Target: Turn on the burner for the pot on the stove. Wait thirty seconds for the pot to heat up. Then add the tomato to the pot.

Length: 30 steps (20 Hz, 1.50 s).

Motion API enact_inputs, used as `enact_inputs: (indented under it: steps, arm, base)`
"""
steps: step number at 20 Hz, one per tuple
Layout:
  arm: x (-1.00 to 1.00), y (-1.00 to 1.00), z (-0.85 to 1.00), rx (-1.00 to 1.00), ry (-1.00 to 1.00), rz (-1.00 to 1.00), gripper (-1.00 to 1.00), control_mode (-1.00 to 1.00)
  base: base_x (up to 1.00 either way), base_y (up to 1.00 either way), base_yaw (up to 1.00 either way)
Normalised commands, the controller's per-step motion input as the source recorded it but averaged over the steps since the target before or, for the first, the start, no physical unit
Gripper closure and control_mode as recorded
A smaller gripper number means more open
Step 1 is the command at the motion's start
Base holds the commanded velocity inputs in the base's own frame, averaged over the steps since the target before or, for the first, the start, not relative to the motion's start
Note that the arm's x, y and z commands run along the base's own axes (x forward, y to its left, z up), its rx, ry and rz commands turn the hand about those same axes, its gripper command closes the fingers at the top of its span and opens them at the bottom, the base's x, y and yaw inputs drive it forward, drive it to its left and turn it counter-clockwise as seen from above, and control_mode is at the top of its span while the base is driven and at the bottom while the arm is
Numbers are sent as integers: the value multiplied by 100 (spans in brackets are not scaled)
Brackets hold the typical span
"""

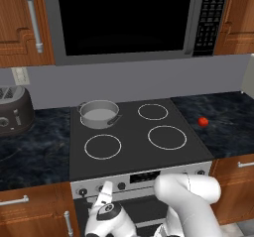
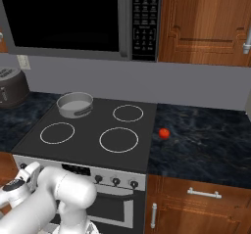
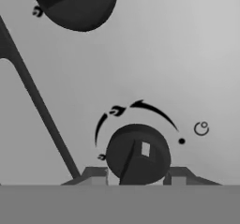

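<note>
1. The pincer (image 3: pixel 136 174) is shut on a knob (image 3: pixel 137 153) to turn on the burner.
2. The pot (image 1: pixel 99 113) sits on the stove's (image 1: pixel 134 154) back left ring, ready to heat.
3. The tomato (image 1: pixel 203 122) waits on the surface (image 1: pixel 223 122) beside the stove.

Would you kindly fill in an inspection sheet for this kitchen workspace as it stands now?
Surface: black stove with four white rings, dark counters either side.
Job's things: pot on the rear left ring; tomato on the counter right of the stove.
Clutter: toaster on the left counter.
Grippers: gripper low at the front panel, its fingers shut on a black knob.
Cables: nothing seen.
Surroundings: microwave above, wooden cabinets.
</note>
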Motion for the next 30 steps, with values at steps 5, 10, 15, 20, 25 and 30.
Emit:
enact_inputs:
  steps: [5, 10, 15, 20, 25, 30]
  arm:
    - [0, 0, 0, -17, 0, 3, 100, -100]
    - [0, 0, 0, 0, 0, 0, -100, -100]
    - [0, 0, 1, 0, 0, 0, -100, -100]
    - [-6, 0, 1, 0, 0, 0, -100, -100]
    - [-56, 11, 32, -7, -13, 1, -100, -100]
    - [-82, 2, 72, -2, -9, 0, -100, -100]
  base:
    - [0, 0, 0]
    - [0, 0, 0]
    - [0, 0, 0]
    - [0, 0, 0]
    - [0, 0, 0]
    - [0, 0, 0]
